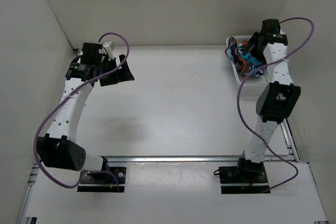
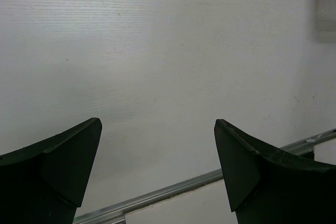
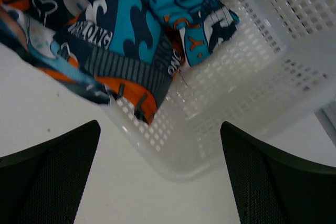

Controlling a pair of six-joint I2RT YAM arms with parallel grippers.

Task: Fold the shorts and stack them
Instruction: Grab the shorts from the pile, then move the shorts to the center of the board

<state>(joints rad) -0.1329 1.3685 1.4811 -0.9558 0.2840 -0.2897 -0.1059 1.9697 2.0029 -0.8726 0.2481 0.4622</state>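
A white worktop (image 1: 178, 108) with faint grain is boxed in by a plain white back wall (image 1: 168, 3), left wall (image 1: 26, 77) and right wall (image 1: 315, 51). A metal rail (image 1: 178, 158) crosses its near edge. Even light, soft shadows.

Soft, even light falls from overhead onto the matt white counter (image 1: 173, 108), bright and free of glare. Well left of the white plastic mesh basket (image 1: 252, 75), the left arm drops only a faint grey shadow. Up close, the black left claw (image 2: 157, 123) and black right claw (image 3: 160, 125) show as dark, soft-edged shapes. The basket's near wall looks a touch soft, while the teal, orange and navy printed cloth shorts (image 3: 131, 30) inside it read crisp.
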